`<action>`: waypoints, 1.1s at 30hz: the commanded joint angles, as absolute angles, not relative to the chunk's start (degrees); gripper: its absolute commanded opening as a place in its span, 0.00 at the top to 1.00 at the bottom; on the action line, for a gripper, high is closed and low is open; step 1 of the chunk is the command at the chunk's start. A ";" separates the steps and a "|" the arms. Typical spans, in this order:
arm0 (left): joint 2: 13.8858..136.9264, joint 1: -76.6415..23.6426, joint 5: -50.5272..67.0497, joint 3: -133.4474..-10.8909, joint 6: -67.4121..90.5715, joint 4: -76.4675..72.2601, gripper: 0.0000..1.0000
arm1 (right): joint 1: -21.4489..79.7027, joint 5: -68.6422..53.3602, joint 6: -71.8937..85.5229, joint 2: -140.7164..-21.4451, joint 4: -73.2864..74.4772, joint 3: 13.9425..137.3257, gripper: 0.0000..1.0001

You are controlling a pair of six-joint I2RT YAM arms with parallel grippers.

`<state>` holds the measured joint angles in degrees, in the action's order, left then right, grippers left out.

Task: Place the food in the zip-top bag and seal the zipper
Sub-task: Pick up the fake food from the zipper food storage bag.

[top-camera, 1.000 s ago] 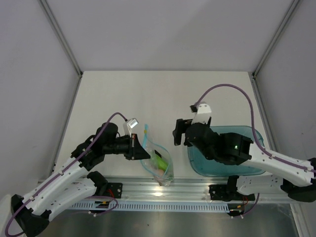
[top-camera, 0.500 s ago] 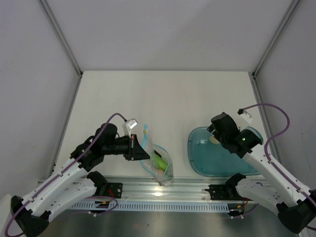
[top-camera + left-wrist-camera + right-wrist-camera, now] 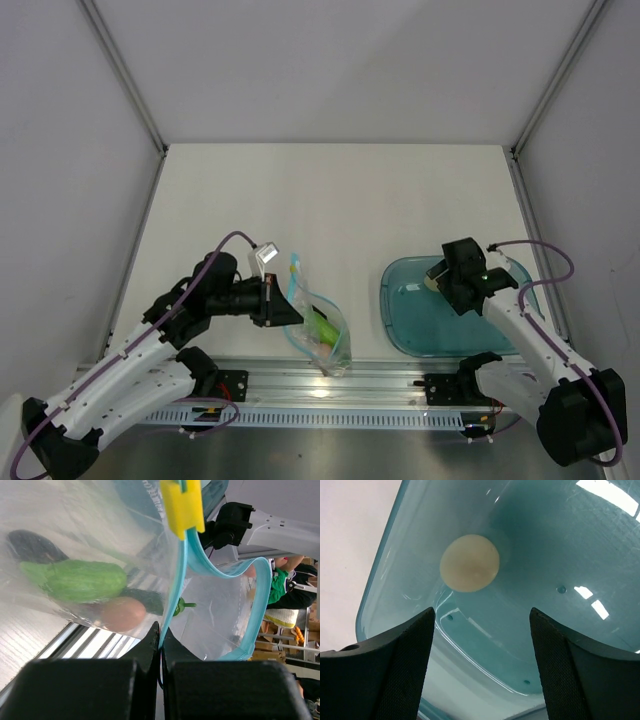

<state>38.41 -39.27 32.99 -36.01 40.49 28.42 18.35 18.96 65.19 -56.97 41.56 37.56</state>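
- The left gripper was clamped on the zipper of the zip-top bag, pinching one side of the light blue strip.
- The bag stood near the table's front edge, between the two arms, with its mouth spread into an open loop; a yellow slider sat on the strip.
- Inside the bag lay the eggplant, the cucumber, the pink egg and the pepper, bunched together.
- The teal tray held only the cream egg, near one corner.
- The right gripper hovered over the tray with its jaws spread wide, gripping nothing, the egg ahead of its fingertips.
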 commanded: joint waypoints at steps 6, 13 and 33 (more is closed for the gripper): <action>37.70 -39.55 33.93 -34.72 40.43 26.28 0.99 | 15.82 16.08 62.05 -58.53 32.70 34.81 0.24; 37.62 -39.55 33.93 -34.63 40.34 26.28 0.99 | 14.77 15.82 61.52 -61.17 29.71 33.49 0.24; 37.53 -39.55 34.10 -33.93 40.87 25.84 0.99 | 12.13 12.57 58.36 -68.20 21.45 29.27 0.35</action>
<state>38.11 -39.27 33.21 -33.85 40.53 27.14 12.62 13.45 59.18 -66.94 23.79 30.13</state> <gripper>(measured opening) 0.005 0.666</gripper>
